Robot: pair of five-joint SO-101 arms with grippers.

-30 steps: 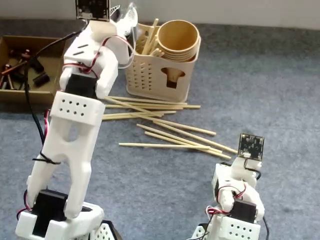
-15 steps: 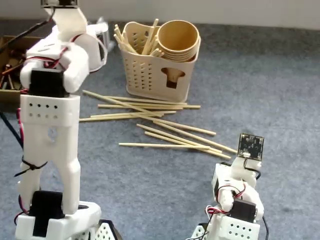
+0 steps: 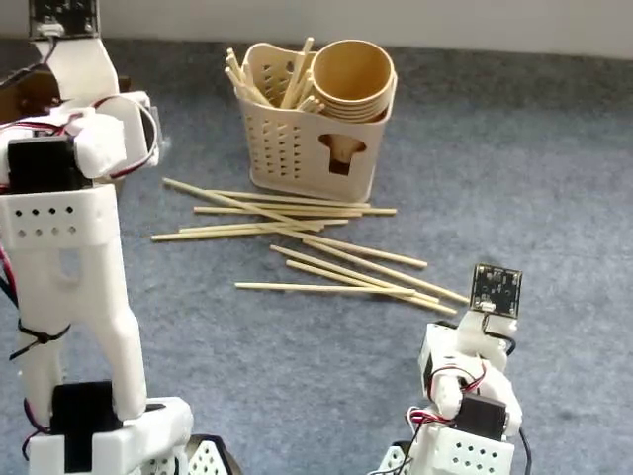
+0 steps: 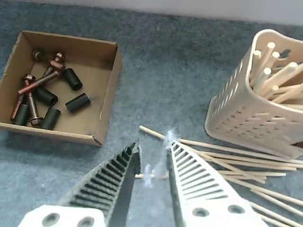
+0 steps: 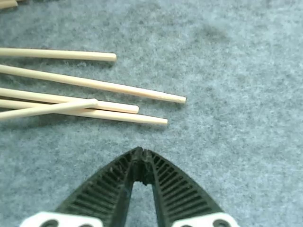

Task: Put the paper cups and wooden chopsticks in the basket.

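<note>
At the bench's far left corner stands a box (image 4: 110, 90) of bolts, no part of the task. The left tool (image 4: 153, 147) hangs just beside it, jaws a narrow gap apart and holding nothing, above the leftmost end of the loose sticks (image 3: 297, 228). That closeness is the first risk: a descent that drifts left would likely strike the box wall.

The sticks lie flat in the middle of the bench, several crossing or touching. With so slim an opening, the tool may straddle two at once or slide off one on the soft covering. A stick pinched near its end would probably droop and swing, sweeping its neighbours further apart.

The basket (image 3: 297, 148) sits toward the far edge, already holding a bundle of sticks (image 3: 247, 79) on its left side and the stacked cups (image 3: 354, 74) on its right. The opening left is tight, so a long stick brought in tilted could catch the rim or the upright bundle, and the basket looks light enough to tip.

Near the front right corner, the right tool (image 5: 138, 153) rests pressed closed and empty, close to some stick ends; opening there could nudge them.
</note>
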